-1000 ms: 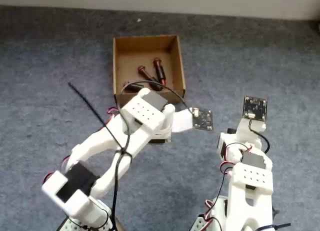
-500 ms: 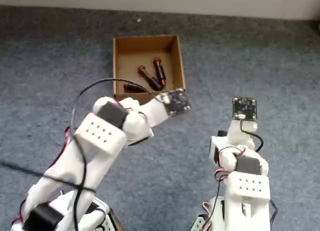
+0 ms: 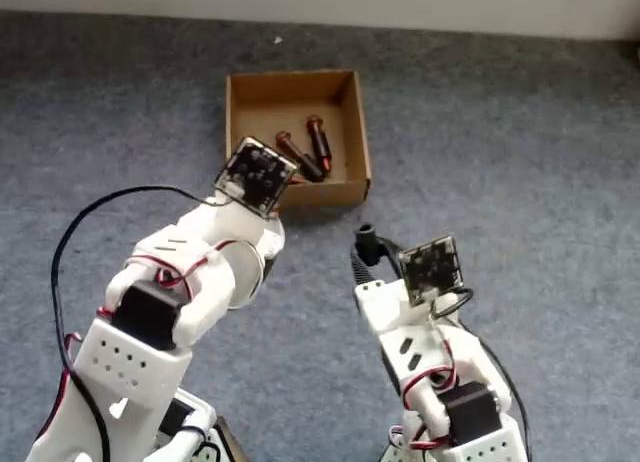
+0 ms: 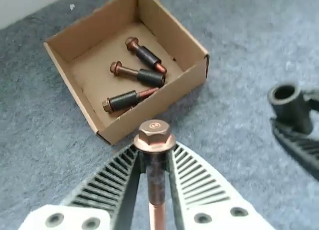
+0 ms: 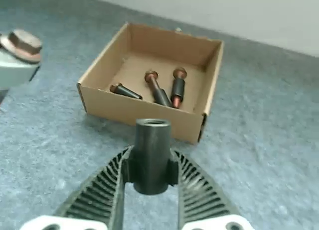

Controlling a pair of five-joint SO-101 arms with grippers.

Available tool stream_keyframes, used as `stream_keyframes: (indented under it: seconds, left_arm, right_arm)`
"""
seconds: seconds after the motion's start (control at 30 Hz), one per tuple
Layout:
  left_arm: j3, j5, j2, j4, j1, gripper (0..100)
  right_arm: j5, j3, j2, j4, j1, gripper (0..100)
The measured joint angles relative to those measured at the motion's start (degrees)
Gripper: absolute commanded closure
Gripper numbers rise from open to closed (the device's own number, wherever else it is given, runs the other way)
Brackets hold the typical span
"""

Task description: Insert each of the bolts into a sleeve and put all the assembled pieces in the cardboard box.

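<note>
Grey, carpet-like surface (image 3: 520, 142), seen from above. One open box (image 3: 322, 194) rests directly on it, upper centre of the frame, slightly left of the midline.

1. In the high view, the left arm's camera board (image 3: 257, 175) covers the near corner of the cardboard box (image 3: 360, 132) and most of the assembled piece (image 4: 124, 98) lying there
2. Just outside the box's near wall, the bolt (image 4: 155, 138) clamped in the left gripper (image 4: 154, 150) runs off the picture's edge, so its tip is cut off
3. Beside the box, the right gripper (image 4: 294, 125) is blurred and cut by the edge
4. The lower end of the sleeve (image 5: 151, 145) is hidden between that gripper's fingers (image 5: 107, 185)
</note>
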Motion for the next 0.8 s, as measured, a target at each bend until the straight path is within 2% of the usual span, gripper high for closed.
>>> stream_keyframes:
  seconds: [0.2,0.43,0.57,0.8]
  left_arm:
    - [2.7,7.2,-6.8,-10.5,0.1,99]
    - [6.5,13.6,-17.0,-17.2,0.1,99]
    - [11.8,14.9,-23.2,-21.1,0.0,99]
    - [18.6,15.0,-31.2,-26.2,3.8,99]
  right_arm:
    - [0.0,11.1,-3.5,-11.2,-5.7,99.3]
    - [0.0,14.3,-3.5,-22.4,-11.2,99.3]
    - [0.0,14.3,-3.5,-29.9,-13.8,99.3]
    - [0.0,14.3,-3.6,-32.2,-16.4,99.3]
